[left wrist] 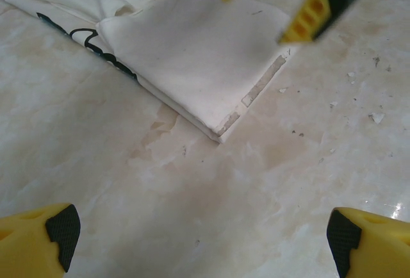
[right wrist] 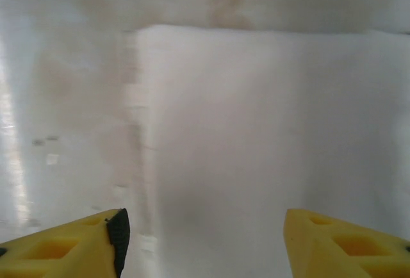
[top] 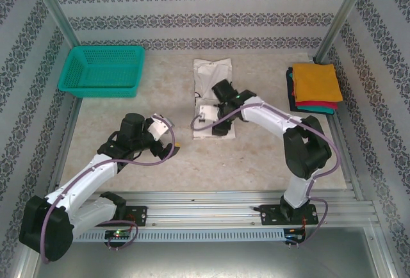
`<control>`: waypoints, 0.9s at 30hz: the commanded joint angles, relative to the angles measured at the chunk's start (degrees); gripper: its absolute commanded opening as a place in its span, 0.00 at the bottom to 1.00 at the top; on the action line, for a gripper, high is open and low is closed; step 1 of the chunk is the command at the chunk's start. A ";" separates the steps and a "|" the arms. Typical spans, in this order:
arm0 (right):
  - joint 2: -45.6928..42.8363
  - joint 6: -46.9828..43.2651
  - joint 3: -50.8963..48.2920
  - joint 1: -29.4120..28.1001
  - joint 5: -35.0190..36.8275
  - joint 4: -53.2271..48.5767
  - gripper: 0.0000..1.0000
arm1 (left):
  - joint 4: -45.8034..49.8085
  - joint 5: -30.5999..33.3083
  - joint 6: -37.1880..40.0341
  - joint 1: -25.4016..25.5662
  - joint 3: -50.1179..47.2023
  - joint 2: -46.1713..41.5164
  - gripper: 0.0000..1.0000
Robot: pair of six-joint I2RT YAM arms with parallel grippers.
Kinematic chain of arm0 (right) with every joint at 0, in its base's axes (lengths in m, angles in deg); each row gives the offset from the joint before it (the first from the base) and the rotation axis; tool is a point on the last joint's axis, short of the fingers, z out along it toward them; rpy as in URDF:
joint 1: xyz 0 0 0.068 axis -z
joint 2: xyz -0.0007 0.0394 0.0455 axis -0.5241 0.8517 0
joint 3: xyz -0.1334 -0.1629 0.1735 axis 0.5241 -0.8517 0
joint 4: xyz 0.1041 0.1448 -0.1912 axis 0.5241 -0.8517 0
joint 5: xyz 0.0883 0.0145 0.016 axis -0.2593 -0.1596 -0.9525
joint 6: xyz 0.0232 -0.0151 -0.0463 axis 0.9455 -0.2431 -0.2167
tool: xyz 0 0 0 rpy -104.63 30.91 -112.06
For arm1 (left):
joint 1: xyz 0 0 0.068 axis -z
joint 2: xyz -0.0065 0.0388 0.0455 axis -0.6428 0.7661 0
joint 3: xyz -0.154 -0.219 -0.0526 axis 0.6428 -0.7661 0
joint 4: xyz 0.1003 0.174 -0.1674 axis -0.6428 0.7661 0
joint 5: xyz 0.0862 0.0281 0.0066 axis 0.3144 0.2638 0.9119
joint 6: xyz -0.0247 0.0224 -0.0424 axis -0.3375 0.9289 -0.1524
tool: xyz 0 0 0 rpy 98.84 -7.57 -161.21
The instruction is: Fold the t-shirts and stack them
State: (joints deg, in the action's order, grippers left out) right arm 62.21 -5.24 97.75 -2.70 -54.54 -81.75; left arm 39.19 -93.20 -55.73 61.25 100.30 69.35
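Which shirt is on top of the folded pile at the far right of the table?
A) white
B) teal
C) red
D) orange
D: the orange shirt lies uppermost there, with the edge of the red shirt showing beneath it on the near side.

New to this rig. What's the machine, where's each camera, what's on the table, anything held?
Two robot arms with two-finger grippers, bolted at the near edge of the table. The overhead picture looks down from behind them; the other two come from a camera on each wrist, yellow fingers at the bottom. On it: a teal mesh basket, a partly folded white t-shirt, and a stack of folded shirts, orange on top. The left gripper is open over bare table; the right gripper is open above the white t-shirt. Nothing is held.
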 commanded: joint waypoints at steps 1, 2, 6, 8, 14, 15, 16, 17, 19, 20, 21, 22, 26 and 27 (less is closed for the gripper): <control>0.67 2.07 -3.47 -2.27 -1.77 1.23 0.59 | -2.43 -2.02 -0.35 -0.60 -0.61 -0.74 1.00; 1.15 2.29 -3.67 -2.45 -1.46 1.45 0.57 | -2.61 -2.11 -0.35 -0.59 -0.61 -0.63 1.00; 3.82 2.77 -3.51 -2.57 0.60 3.71 0.54 | -2.57 -2.34 -0.52 -0.60 -0.85 -0.82 1.00; 5.12 2.49 -2.66 -2.31 1.16 4.07 0.53 | -2.62 -2.38 -0.61 -0.56 -0.95 -1.13 1.00; 8.49 1.26 -1.26 -1.91 2.01 3.88 0.45 | -2.67 -1.72 -0.87 -0.56 -1.44 -1.88 1.00; 8.98 1.25 -1.26 -1.91 2.25 4.06 0.43 | -2.56 -1.63 -0.88 -0.60 -1.48 -2.19 1.00; 9.34 1.19 -1.33 -1.91 2.70 4.36 0.40 | -2.61 -1.51 -0.88 -0.60 -1.55 -2.32 1.00; 9.74 1.27 -1.31 -1.83 3.17 4.66 0.38 | -2.63 -1.46 -0.81 -0.53 -1.58 -2.37 1.00; 10.25 1.43 -1.76 -2.27 5.58 5.71 0.22 | -2.63 -1.37 -0.71 -0.60 -1.50 -2.41 1.00; 10.04 1.39 -2.57 -2.49 6.29 6.40 0.19 | -2.52 -1.27 -0.63 -0.52 -1.47 -2.48 1.00; 9.54 1.34 -3.97 -2.59 6.85 7.55 0.15 | -2.31 -1.23 -0.70 -0.51 -1.26 -2.55 1.00; 8.85 1.48 -5.20 -2.71 7.03 8.68 0.10 | -2.26 -1.11 -0.78 -0.59 -1.35 -2.71 1.00; 5.02 2.78 -9.04 -3.68 6.19 9.27 0.00 | -3.19 -0.58 -1.63 -0.60 -2.09 -3.13 1.00; 3.79 3.21 -9.65 -3.96 5.85 9.14 0.00 | -3.40 -0.43 -1.83 -0.60 -2.09 -3.07 1.00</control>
State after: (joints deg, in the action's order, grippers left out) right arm 67.96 -3.38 91.34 -5.69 -49.34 -71.06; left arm 38.01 -93.81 -56.19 61.25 99.28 67.23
